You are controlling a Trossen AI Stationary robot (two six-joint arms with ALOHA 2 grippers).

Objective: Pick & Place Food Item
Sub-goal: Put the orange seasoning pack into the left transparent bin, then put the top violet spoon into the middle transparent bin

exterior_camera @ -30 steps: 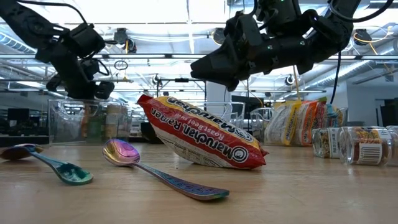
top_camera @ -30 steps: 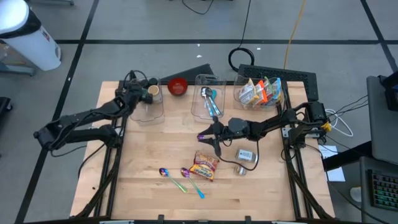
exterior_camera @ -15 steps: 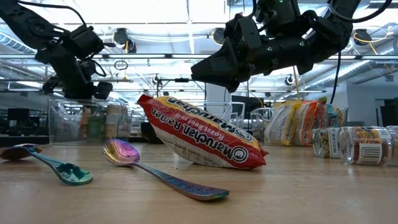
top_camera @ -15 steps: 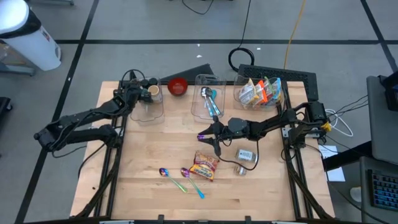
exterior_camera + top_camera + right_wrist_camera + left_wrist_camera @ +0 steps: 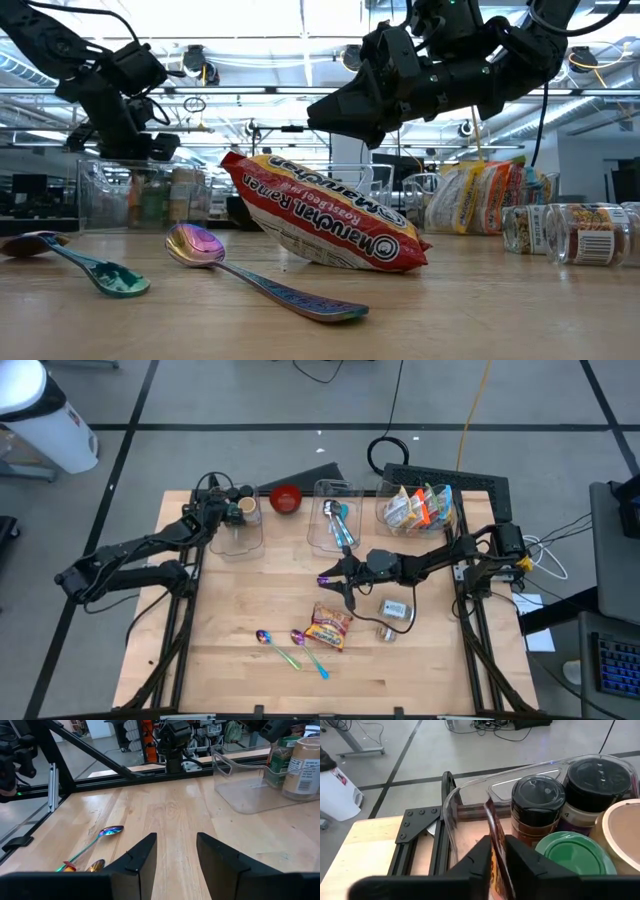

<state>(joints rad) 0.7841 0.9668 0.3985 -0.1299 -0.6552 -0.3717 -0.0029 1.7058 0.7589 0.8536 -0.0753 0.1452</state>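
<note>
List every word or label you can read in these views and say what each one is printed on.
"Maruchan": on the red ramen packet, read upside down in the low view.
"Ramen" and "Roast Beef": smaller print on the same packet.
Labels on the small jars at the right: barcode visible, text too small to read.
Print on the snack bags behind: too blurred to read.

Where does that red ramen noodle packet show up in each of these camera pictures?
High view: the ramen packet lies on the table's front half, below the right claw.
Low view: centre, tilted, beside the rainbow spoon.
Left wrist view: not in it.
Right wrist view: not in it.
Shared landmark: the rainbow spoon, just left of the packet in both.
</note>
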